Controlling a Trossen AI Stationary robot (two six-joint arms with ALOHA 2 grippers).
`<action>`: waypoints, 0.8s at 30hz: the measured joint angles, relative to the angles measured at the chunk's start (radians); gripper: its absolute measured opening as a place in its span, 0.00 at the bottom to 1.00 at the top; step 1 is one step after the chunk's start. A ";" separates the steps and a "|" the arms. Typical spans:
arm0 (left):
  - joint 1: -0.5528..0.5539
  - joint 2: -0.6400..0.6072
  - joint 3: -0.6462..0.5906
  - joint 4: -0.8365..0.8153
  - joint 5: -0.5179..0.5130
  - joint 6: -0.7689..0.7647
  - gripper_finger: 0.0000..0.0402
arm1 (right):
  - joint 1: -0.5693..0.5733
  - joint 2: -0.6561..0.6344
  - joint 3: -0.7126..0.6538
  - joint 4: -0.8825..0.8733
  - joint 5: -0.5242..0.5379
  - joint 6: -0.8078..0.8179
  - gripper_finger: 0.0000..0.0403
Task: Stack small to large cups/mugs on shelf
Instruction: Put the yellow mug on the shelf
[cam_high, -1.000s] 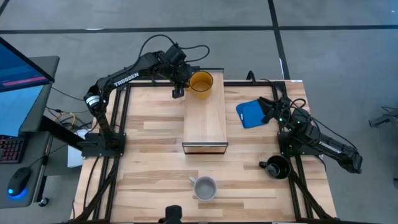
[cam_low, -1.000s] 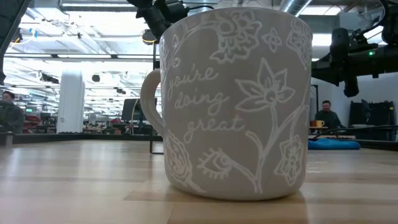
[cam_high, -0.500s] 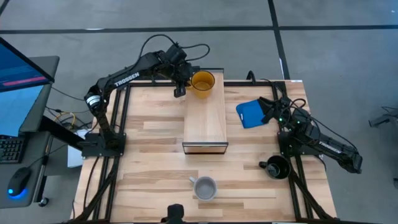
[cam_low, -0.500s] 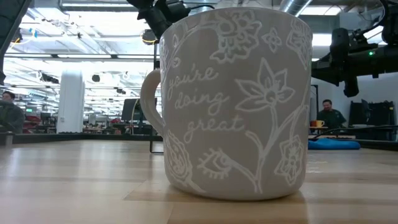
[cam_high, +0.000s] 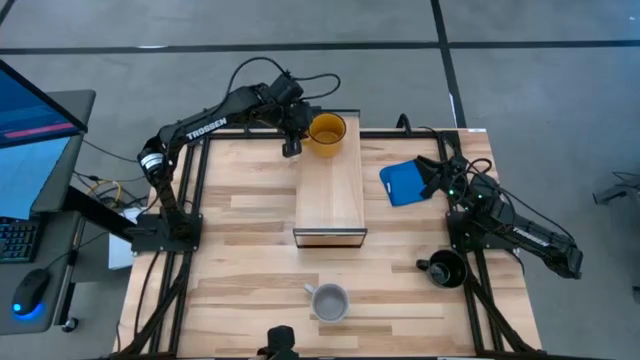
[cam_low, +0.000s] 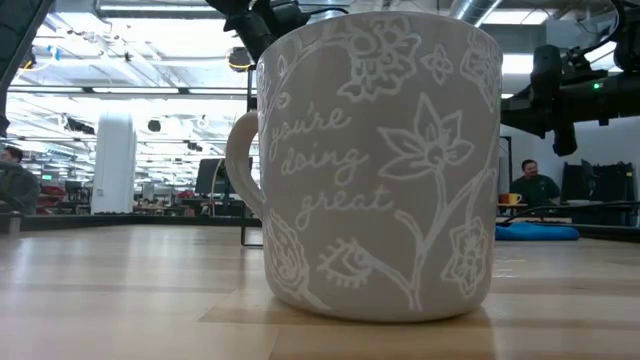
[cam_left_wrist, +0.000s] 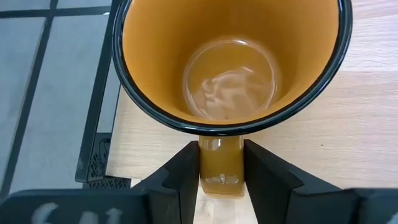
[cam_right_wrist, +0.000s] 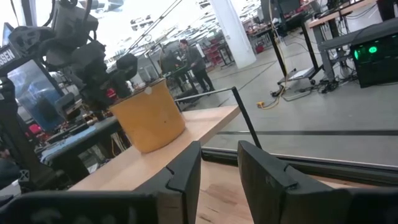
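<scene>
The left gripper is out at the far end of the shelf, and its two fingers sit on either side of the handle of the yellow mug. In the left wrist view the handle fills the gap between them, so the jaws are closed down to a narrow slot on that handle. The mug stands upright on the plank top, right in front of the gripper, open mouth up, its inside showing glossy orange under a dark rim.

Over on the other side, the right gripper waits raised by the right edge of the table, fingers only a narrow gap apart and holding nothing. From its wrist camera the yellow mug shows well ahead, on the shelf, with the left arm's dark gripper just behind it. A blue flat thing lies just beside the right gripper, between it and the shelf. The black mug sits near the base of the right arm, on the table's near right part.

The white mug stands on the table well away from both grippers, past the shelf's dark near end, handle to its left. In the low view it fills the picture, upright, with raised flowers and the words "you're doing great". People show far off in the room behind.
</scene>
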 joint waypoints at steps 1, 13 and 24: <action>0.000 0.000 0.000 0.000 -0.007 -0.004 0.27 | 0.000 0.000 0.000 0.000 0.000 0.000 0.32; 0.001 0.004 -0.001 -0.006 -0.041 0.042 0.29 | 0.000 0.000 0.000 0.000 0.000 0.000 0.32; -0.001 0.004 -0.001 0.041 -0.033 0.065 0.39 | 0.000 0.000 0.000 0.000 0.000 -0.001 0.32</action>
